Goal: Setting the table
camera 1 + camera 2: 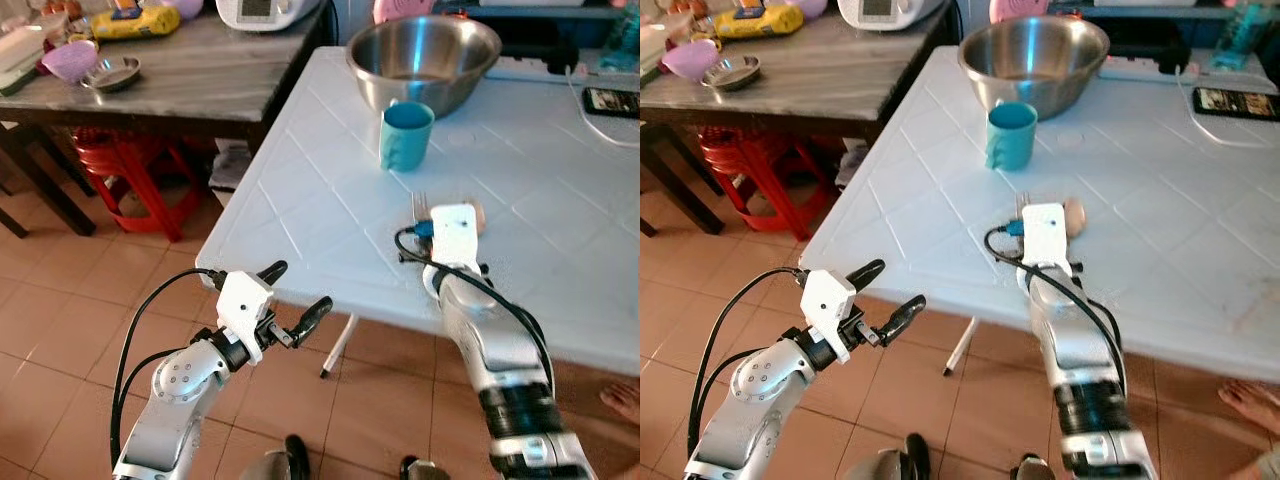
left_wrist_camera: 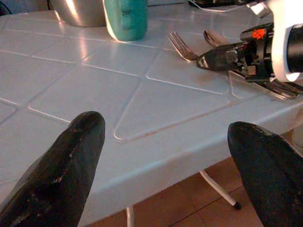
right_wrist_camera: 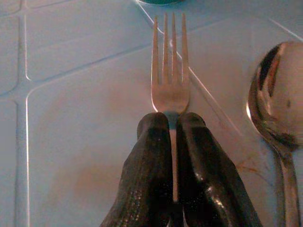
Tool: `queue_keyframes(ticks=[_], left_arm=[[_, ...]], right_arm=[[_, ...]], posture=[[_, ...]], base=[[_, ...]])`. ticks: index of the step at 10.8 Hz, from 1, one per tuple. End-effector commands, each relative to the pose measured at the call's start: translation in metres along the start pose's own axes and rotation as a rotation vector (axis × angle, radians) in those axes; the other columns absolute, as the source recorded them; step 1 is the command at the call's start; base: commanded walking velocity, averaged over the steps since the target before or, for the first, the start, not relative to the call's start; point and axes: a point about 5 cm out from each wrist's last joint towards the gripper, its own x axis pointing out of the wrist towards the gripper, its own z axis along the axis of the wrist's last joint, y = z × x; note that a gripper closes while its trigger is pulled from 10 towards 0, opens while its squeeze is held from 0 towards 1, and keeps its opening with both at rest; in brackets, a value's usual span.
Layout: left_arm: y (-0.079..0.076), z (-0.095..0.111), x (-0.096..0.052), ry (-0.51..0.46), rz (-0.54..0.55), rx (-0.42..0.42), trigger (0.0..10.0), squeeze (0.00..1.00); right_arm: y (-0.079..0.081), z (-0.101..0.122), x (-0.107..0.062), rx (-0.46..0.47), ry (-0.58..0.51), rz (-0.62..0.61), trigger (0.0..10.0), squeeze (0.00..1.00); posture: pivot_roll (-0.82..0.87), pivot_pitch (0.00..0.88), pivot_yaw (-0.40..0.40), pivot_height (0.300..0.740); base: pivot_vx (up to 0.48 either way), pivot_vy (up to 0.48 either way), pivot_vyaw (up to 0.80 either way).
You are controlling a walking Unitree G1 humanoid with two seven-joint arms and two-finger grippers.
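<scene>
The fork (image 3: 169,90) is pinched at its neck by the right tool (image 3: 173,142), tines at 12 o'clock toward the mug (image 1: 405,135), on the white surface (image 1: 300,200) beside the spoon (image 3: 279,104) at 3 o'clock. The left tool (image 1: 290,300) is held spread and empty off the surface edge, at 9 o'clock of the fork.

- My two black right fingers (image 3: 189,165) pinch a shiny silver metal fork (image 3: 169,71).
- White plastic table (image 1: 300,190), moulded diamond grid.
- Teal ceramic mug (image 1: 405,136).
- Terracotta floor tiles (image 1: 60,300).
</scene>
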Motion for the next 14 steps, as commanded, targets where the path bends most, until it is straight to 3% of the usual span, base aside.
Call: queue_keyframes(ticks=[1, 2, 3, 4, 7, 14], left_arm=[[0.003, 0.001, -0.001, -0.002, 0.034, 0.015, 10.0, 0.00], [0.006, 0.006, 0.002, -0.022, 0.074, 0.014, 10.0, 0.00], [0.009, 0.014, 0.006, -0.058, 0.101, 0.035, 10.0, 0.00], [0.012, 0.020, 0.007, -0.082, 0.119, 0.035, 10.0, 0.00], [0.015, 0.037, 0.014, -0.159, 0.142, 0.020, 10.0, 0.00], [0.010, 0.039, 0.012, -0.148, 0.114, 0.023, 10.0, 0.00]], right_arm=[[-0.005, -0.006, 0.002, -0.003, 0.011, -0.042, 0.6, 0.00], [-0.005, -0.002, 0.002, 0.002, -0.030, -0.051, 1.3, 0.00], [-0.006, 0.006, -0.001, 0.006, -0.105, -0.057, 10.0, 0.00], [-0.004, 0.029, -0.009, 0.006, -0.284, -0.048, 10.0, 0.00], [0.004, 0.077, -0.037, -0.149, -0.628, -0.046, 10.0, 0.00], [0.020, 0.056, -0.042, -0.171, -0.609, 0.011, 10.0, 0.00]], posture=[[-0.10, 0.185, 0.139, 0.740], [-0.10, 0.185, 0.139, 0.740], [-0.09, 0.183, 0.141, 0.740], [-0.09, 0.181, 0.141, 0.740], [-0.10, 0.174, 0.151, 0.740], [-0.07, 0.174, 0.167, 0.740]], base=[[0.000, 0.000, 0.00], [0.000, 0.000, 0.00], [0.000, 0.000, 0.00], [0.000, 0.000, 0.00], [0.000, 0.000, 0.00], [0.296, 0.000, 0.00]])
